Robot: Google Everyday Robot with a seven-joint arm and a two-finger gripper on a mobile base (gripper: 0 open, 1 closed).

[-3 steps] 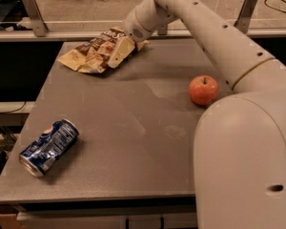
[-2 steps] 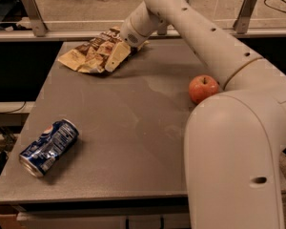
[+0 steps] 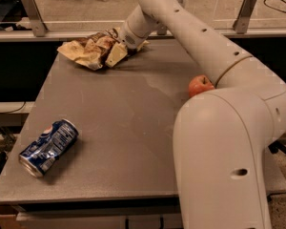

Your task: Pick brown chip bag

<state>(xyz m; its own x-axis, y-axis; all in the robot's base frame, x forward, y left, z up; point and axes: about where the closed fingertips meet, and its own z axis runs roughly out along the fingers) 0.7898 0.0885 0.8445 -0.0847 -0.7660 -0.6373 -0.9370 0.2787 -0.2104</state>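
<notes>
The brown chip bag (image 3: 91,49) lies crinkled at the far left of the grey table (image 3: 119,128), dark brown with tan ends. My gripper (image 3: 123,43) is at the bag's right end, down on or against it, with the white arm (image 3: 190,37) reaching in from the right. The bag rests on the table surface. The gripper's tip is hidden against the bag and the wrist.
A red apple (image 3: 200,85) sits at the table's right side, partly behind my arm. A crushed blue soda can (image 3: 48,147) lies at the front left. A rail with metal posts (image 3: 32,14) runs behind the table's far edge.
The arm has swung a little to the left and its upper link fills more of the right side. The gripper stays at the bag's right end. The bag has barely moved.
</notes>
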